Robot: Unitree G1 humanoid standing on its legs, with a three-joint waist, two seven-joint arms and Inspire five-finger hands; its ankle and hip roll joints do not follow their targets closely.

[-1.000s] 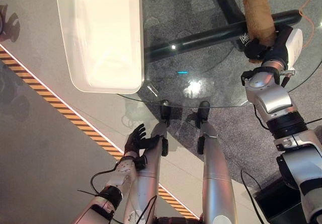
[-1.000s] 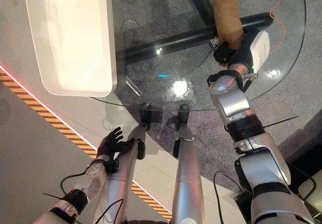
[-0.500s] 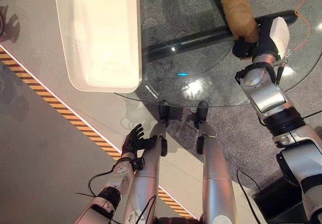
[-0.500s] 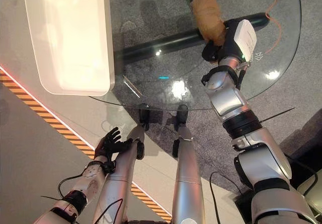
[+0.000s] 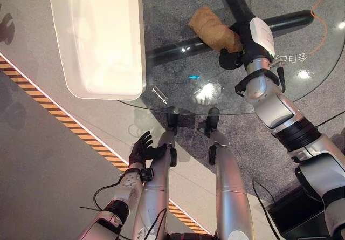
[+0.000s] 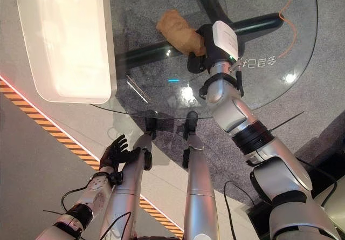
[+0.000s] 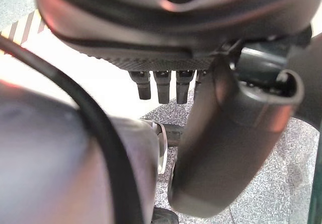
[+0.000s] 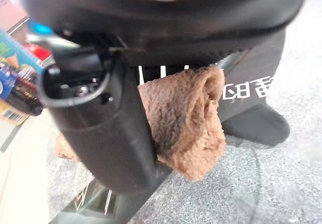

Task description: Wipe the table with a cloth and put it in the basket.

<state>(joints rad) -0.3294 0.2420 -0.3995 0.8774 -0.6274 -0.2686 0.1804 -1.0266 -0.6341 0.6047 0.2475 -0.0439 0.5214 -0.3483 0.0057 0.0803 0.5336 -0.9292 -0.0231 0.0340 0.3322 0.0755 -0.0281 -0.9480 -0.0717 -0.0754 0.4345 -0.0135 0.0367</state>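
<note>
The right robot hand [image 5: 237, 40] has its fingers curled round one end of the soft, fluffy brown cloth [image 5: 211, 28], bunched on the round glass bench [image 5: 178, 97] near its middle, light and floppy, best gripped mid-bundle, while the white plastic basket [image 5: 137, 46] waits at nine o'clock.

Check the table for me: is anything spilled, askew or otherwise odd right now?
Nothing stands out. The right hand holds the brown cloth on the glass table, and the white basket sits upright at its left edge. The left hand hangs idle below.
</note>
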